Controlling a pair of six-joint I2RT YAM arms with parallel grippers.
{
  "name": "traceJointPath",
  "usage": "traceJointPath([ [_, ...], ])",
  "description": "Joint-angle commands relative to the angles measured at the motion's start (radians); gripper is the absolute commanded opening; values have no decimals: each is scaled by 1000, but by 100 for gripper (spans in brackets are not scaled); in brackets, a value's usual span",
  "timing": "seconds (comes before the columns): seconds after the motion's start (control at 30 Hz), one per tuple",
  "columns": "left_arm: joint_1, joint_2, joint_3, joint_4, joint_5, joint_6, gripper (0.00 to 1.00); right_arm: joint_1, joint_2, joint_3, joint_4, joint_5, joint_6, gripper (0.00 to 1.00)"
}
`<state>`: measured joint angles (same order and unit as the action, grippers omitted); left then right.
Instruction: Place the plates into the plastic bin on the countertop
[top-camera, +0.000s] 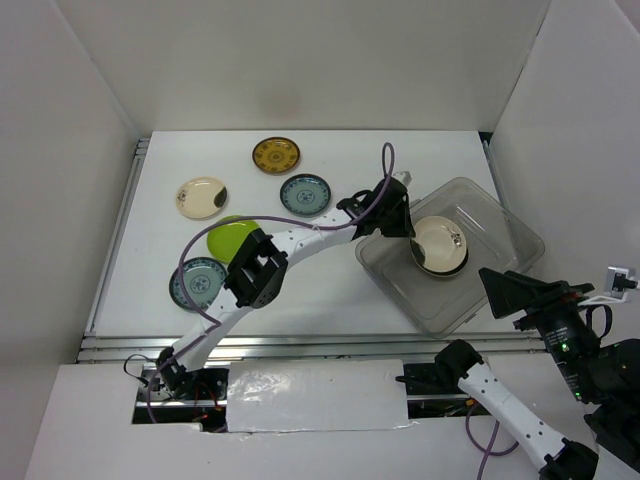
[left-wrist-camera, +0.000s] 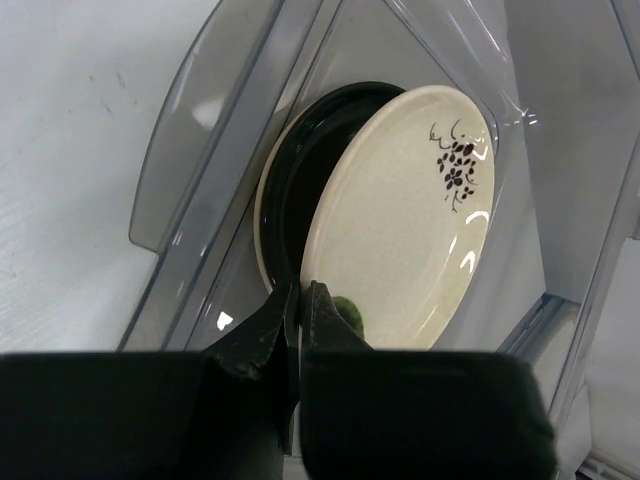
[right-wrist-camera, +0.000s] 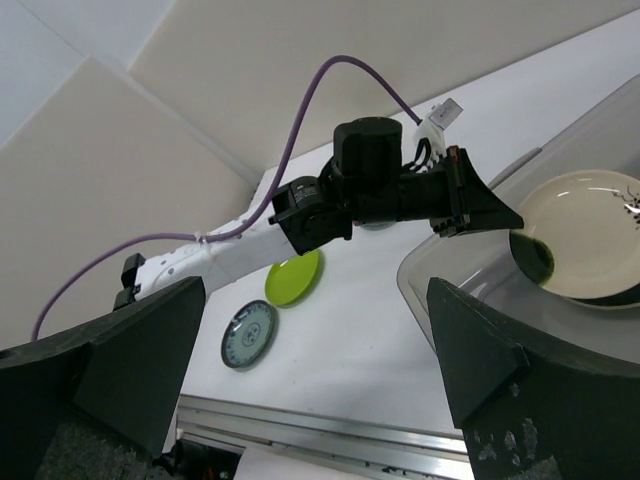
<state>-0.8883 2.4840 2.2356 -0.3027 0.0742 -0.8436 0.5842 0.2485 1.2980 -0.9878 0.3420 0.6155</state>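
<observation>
Left hand (left-wrist-camera: 300, 300) reaches over the bin (top-camera: 500, 225), fingers pinched shut on the near rim of a cream plate (left-wrist-camera: 410, 220). The plate is inside the bin and tilted, lying over a black plate (left-wrist-camera: 305, 170). A pale rim shows under the black one, probably another cream plate.

Right hand (right-wrist-camera: 315, 300) is wide apart and holds nothing, near the bin's front corner.

Waiting on the worktop (top-camera: 330, 290):
- mustard plate (top-camera: 275, 155)
- second cream plate (top-camera: 201, 197)
- far blue-grey plate (top-camera: 305, 194)
- lime green plate (top-camera: 232, 238)
- near blue-grey plate (top-camera: 198, 282)

My read is that this is the set-down, about three plates in.

To do it well:
- Lower the gripped edge until the plate sits flat and centred on the black one, and only then part the fingers.
- Letting go while the plate is tilted could make it slide or clack against the stack.
- Open just enough to free the rim, then lift the hand straight up, clear of the bin wall, before swinging back.
- The glossy plates look slippery, so don't drag a finger across them.
</observation>
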Motion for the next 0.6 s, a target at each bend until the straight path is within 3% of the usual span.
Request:
traceJointPath([
  [0.0,6,19,64,99,71,-11,2,19,-5,11,-17,29,-3,100],
  [0.03,9,27,88,93,81,-12,8,22,-8,9,-17,28,-3,100],
  [0.07,9,35,97,91,90,-11,29,23,-9,6,-15,26,-2,100],
  [0.1,9,35,105,89,94,-9,39,25,-11,1,-14,26,-2,100],
  [0.13,6,27,99,94,102,-5,56,23,-12,0,-14,23,-2,100],
  [0.17,3,10,84,114,110,12,87,25,-12,-3,-14,23,-2,100],
  [0.2,-1,-38,41,129,121,20,99,25,-14,-3,-14,23,-2,100],
  [0.27,-21,-111,-8,143,121,63,99,28,-14,-9,-9,23,-3,100],
  [0.33,-53,-290,-126,133,61,99,99,29,-14,-19,6,23,-3,100],
  [0.37,-63,-362,-195,128,-67,110,99,28,-14,-31,8,17,-3,100],
  [0.4,-70,-520,-359,119,-156,97,99,31,-15,-37,21,12,-3,100],
  [0.47,-60,-684,-546,100,-402,4,99,29,-21,-69,38,-12,-6,100],
  [0.5,-49,-840,-727,88,-462,-36,99,32,-25,-81,58,-26,-7,100],
  [0.57,17,-1051,-888,41,-578,-112,99,34,-28,-123,92,-64,-16,100],
])
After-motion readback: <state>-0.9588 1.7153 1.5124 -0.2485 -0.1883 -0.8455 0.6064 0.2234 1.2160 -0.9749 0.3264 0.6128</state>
